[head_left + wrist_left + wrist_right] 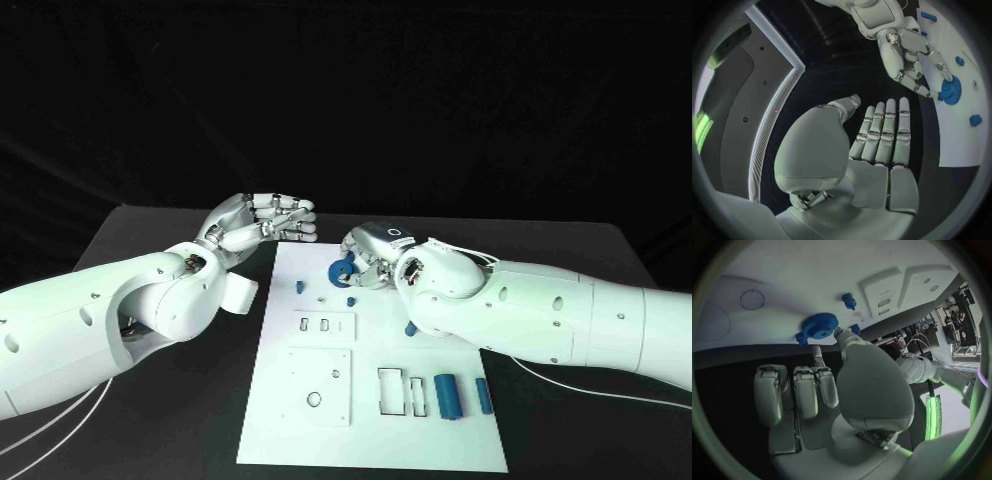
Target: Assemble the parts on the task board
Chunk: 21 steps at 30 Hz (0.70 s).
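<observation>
The white task board [375,440] lies in the middle of the black table. A blue gear [342,270] sits at the board's far end. My right hand [372,252] is over it; the thumb and a fingertip [817,352] pinch the gear [820,326] at its rim. The left wrist view shows the same right hand [911,55] with its fingertips on the gear [949,90]. My left hand [267,222] hovers above the table just left of the board's far corner, holding nothing. Its fingers [882,132] lie straight and side by side, with the thumb apart.
Small blue pegs [300,286] [351,299] [411,328] stand on the board. A blue cylinder [449,395] and a thin blue bar [485,397] lie near its front right. Slotted plates [323,324] [319,385] and rectangular cut-outs [392,391] are nearby.
</observation>
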Available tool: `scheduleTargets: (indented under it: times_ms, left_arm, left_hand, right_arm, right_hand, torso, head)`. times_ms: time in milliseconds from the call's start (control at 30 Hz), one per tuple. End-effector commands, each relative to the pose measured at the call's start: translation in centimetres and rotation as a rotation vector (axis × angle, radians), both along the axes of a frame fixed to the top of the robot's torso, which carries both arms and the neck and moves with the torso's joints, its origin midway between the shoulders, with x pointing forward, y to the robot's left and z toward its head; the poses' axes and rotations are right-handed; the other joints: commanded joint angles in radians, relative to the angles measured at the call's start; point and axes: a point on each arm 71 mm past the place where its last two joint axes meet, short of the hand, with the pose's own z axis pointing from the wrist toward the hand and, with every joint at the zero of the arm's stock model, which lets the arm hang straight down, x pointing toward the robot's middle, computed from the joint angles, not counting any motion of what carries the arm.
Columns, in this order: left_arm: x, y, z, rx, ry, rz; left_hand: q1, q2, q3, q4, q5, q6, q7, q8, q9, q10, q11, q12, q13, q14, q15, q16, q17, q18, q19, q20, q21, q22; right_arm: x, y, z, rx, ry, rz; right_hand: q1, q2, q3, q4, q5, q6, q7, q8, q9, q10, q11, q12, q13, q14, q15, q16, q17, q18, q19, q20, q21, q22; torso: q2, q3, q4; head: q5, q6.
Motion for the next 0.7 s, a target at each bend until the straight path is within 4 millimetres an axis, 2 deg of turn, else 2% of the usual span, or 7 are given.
scheduleTargets:
  times_ms: [33,167,300,467,633,700]
  left_arm:
    - [-0.1,-0.2,0.1,-0.009,-0.002,-0.018]
    - [-0.1,-0.2,0.1,-0.009,-0.002,-0.018]
    - [0.0,-0.1,0.1,-0.009,-0.003,-0.017]
    - [0.1,0.1,0.1,-0.008,-0.004,-0.012]
    - [0.2,0.3,0.0,-0.006,-0.005,-0.008]
    - [0.3,0.3,-0.1,-0.006,-0.005,-0.008]
  left_hand:
    - [-0.012,0.0,0.005,-0.002,0.001,-0.007,0.025,-0.007,-0.002,0.001,0.004,-0.01,0.001,0.0,0.005,-0.009,0.003,0.012,-0.002,0.006,-0.007,-0.002]
    - [-0.012,0.0,0.005,-0.002,0.001,-0.007,0.025,-0.007,-0.002,0.001,0.004,-0.01,0.001,0.0,0.005,-0.009,0.003,0.012,-0.002,0.006,-0.007,-0.002]
    - [-0.012,0.0,0.005,-0.002,0.001,-0.007,0.025,-0.007,-0.002,0.001,0.004,-0.01,0.001,0.0,0.005,-0.009,0.003,0.012,-0.002,0.006,-0.007,-0.002]
    - [-0.013,0.0,0.006,-0.002,0.001,-0.007,0.025,-0.008,-0.002,0.0,0.004,-0.011,0.001,0.0,0.005,-0.009,0.004,0.012,-0.002,0.006,-0.007,-0.002]
    - [-0.013,0.0,0.006,-0.002,0.001,-0.007,0.025,-0.008,-0.002,0.0,0.004,-0.011,0.001,0.0,0.005,-0.009,0.004,0.012,-0.002,0.006,-0.007,-0.002]
    - [-0.013,-0.001,0.006,-0.003,0.001,-0.008,0.025,-0.008,-0.002,0.0,0.004,-0.011,0.001,0.0,0.005,-0.01,0.004,0.012,-0.002,0.006,-0.007,-0.003]
  right_arm:
    - [-0.1,0.0,-0.1,-0.003,0.013,0.013]
    - [-0.2,-0.6,0.0,0.011,0.009,0.009]
    - [-0.7,-2.2,0.6,0.099,-0.016,0.007]
    - [-1.2,-5.6,1.9,0.254,0.005,-0.011]
    - [-1.5,-10.6,3.0,0.377,0.12,-0.038]
    - [-1.6,-12.5,3.1,0.401,0.149,-0.044]
  right_hand:
    - [-0.017,0.004,-0.012,0.002,-0.002,0.01,-0.001,-0.004,0.002,0.074,0.006,0.0,0.218,0.093,0.006,0.003,0.215,-0.013,0.043,0.006,-0.002,0.192]
    - [-0.024,0.01,-0.018,0.002,-0.002,0.013,-0.002,-0.004,0.003,0.075,0.005,0.001,0.219,0.092,0.005,0.003,0.213,-0.012,0.042,0.006,-0.003,0.191]
    - [-0.024,0.021,-0.019,0.0,0.0,0.019,-0.004,-0.002,0.005,0.076,0.003,0.003,0.22,0.091,0.003,0.002,0.208,-0.011,0.04,0.004,-0.007,0.189]
    - [0.021,0.021,-0.008,-0.012,0.0,0.015,-0.002,-0.01,0.005,0.062,0.004,-0.017,0.203,0.085,0.003,-0.004,0.181,0.001,0.008,0.003,-0.051,0.153]
    - [0.085,0.02,0.024,-0.037,-0.001,0.009,0.004,-0.02,0.005,0.054,0.008,-0.028,0.193,0.083,0.006,-0.008,0.172,0.006,-0.006,0.005,-0.072,0.138]
    - [0.097,0.017,0.033,-0.045,-0.001,0.006,0.006,-0.024,0.004,0.049,0.01,-0.034,0.187,0.081,0.007,-0.01,0.163,0.01,-0.016,0.006,-0.087,0.127]
  torso:
    - [0.0,0.0006,0.0]
    - [0.0,0.0008,-0.0006]
    - [-0.002,0.0008,-0.0005]
    - [-0.007,0.0026,-0.0093]
    - [-0.015,0.0069,-0.0235]
    - [-0.017,0.0084,-0.0273]
  head:
    - [0.0,0.0]
    - [0.001,0.001]
    - [-0.002,0.005]
    - [-0.005,0.011]
    - [-0.008,0.016]
    - [-0.009,0.018]
